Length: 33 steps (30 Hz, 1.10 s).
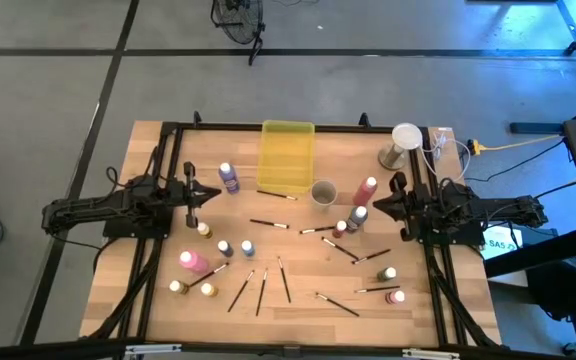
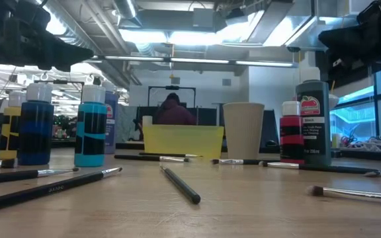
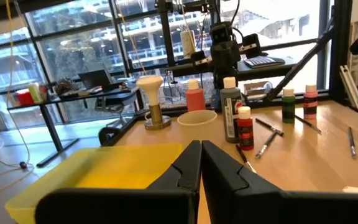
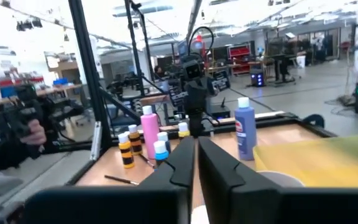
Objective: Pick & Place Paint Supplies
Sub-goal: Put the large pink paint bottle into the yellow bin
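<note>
Paint bottles and brushes lie scattered over the wooden counter (image 1: pixel 298 310), none of them in either claw. The left claw (image 1: pixel 194 194) hangs over the counter's left side with its fingers pressed together and empty; the right claw (image 1: pixel 399 206) hangs over the right side. Its fingers look nearly closed, though whether fully I cannot tell; nothing is between them.

A translucent yellow tray (image 1: pixel 287 155) sits at the far middle of the counter, with a small grey cup (image 1: pixel 323 192) just in front of its right corner. A purple bottle (image 1: pixel 228 178) stands left of the tray, near the left claw. A red bottle (image 1: pixel 365 190) and a dark bottle (image 1: pixel 356 217) stand right of the cup, close to the right claw. A pink bottle (image 1: pixel 193 261) lies toward the front left beside small yellow bottles (image 1: pixel 208 289). Two blue bottles (image 1: pixel 236 247) stand near the middle. Thin dark brushes (image 1: pixel 262 290) lie spread across the front and centre.

From the low view, a blue bottle (image 2: pixel 36 125) and a teal one (image 2: pixel 92 129) stand at left, and a person (image 2: pixel 172 109) sits behind the tray.
</note>
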Motion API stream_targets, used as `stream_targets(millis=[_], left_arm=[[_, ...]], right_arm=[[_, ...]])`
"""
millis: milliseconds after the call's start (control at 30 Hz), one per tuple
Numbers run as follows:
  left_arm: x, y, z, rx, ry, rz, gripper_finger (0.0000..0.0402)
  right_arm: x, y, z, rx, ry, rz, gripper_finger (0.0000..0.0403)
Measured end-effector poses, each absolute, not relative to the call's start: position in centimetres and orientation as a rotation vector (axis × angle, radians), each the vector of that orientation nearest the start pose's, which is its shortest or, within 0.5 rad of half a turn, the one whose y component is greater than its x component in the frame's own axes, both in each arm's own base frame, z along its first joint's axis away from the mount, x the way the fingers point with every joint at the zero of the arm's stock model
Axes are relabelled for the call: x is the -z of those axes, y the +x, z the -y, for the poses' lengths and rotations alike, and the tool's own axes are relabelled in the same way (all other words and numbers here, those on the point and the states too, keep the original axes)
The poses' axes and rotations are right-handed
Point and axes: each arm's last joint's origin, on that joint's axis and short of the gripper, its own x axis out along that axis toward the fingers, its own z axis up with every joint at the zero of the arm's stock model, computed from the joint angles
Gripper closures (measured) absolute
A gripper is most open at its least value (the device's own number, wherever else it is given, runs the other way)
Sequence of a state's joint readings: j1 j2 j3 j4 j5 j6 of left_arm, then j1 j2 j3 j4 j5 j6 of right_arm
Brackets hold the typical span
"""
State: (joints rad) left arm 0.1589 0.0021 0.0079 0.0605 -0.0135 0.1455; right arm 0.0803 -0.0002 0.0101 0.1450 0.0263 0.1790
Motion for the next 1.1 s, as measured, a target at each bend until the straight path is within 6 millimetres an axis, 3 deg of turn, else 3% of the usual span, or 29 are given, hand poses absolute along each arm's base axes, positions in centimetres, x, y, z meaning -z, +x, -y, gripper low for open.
stream_targets(millis=[367,600,833,1000,1100], left_arm=[[-18.1,9.4,-1.8,-0.241,-0.009,0.155,0.0347],[-19.4,9.1,-1.9,-0.307,-0.031,0.298,0.0286],[-20.9,8.4,-2.1,-0.395,-0.025,0.466,0.0234],[-21.0,8.4,-2.1,-0.413,-0.029,0.468,0.0228],[-21.2,8.1,-2.3,-0.485,-0.032,0.497,0.0230]], right_arm=[[-18.7,9.5,-0.6,-0.028,0.103,0.212,0.0237],[-20.4,8.8,-0.1,0.120,0.032,0.086,0.0158],[-22.2,8.3,0.1,0.202,0.004,-0.067,0.0143],[-22.4,8.5,0.4,0.304,-0.041,-0.157,0.0147],[-22.2,8.9,0.7,0.453,0.061,-0.168,0.0147]])
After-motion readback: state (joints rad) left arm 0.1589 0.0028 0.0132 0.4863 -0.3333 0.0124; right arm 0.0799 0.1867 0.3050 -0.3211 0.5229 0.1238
